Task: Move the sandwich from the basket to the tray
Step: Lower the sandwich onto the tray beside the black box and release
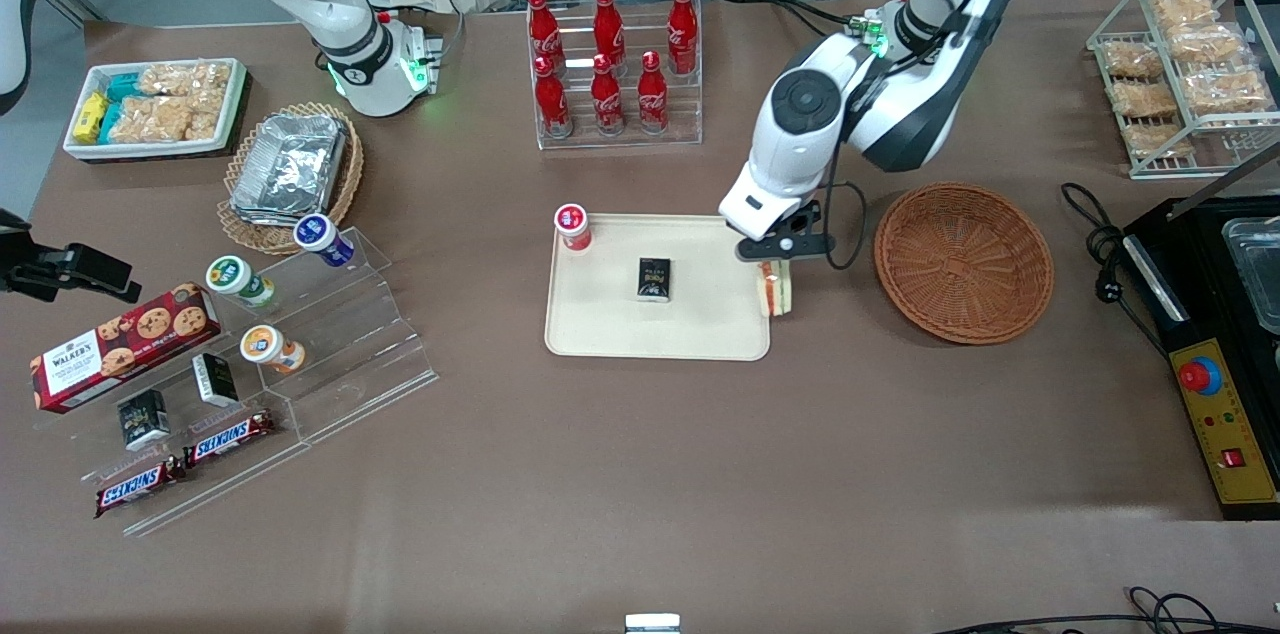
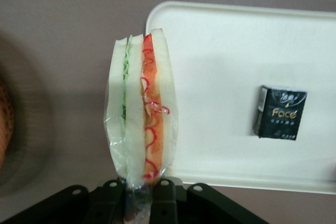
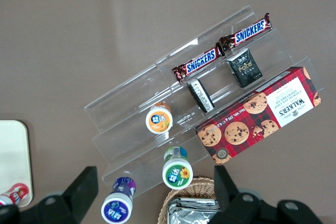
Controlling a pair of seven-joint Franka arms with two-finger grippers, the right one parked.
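1. Gripper (image 1: 778,266) of your left arm, black and two-fingered, is clamped on the triangular wedge sandwich (image 1: 776,292) of white bread with orange-red and pale green filling in clear wrap. The wrist view shows the fingers (image 2: 164,195) pinching the wrapped end of the sandwich (image 2: 142,114), so the bread itself takes little squeeze.

2. You carry the sandwich above the edge of the flat cream-beige rectangular plastic tray (image 1: 600,329), at the rim nearest the round reddish-brown woven wicker basket (image 1: 963,261). The basket is empty, so I judge the lift finished and the carry almost done.

3. The slices stand on edge, layers facing sideways. The wedge's long axis runs straight out from the gripper, its free end pointing away from the fingers. From the wrist, part of the wedge overlaps the tray (image 2: 236,30) and part hangs over the brown table.

4. A small black box (image 1: 654,278) lies near the tray's middle, and a red-capped little bottle (image 1: 572,226) stands at a corner toward the parked arm's end. Bare tray between the box and the sandwich looks like your landing spot.
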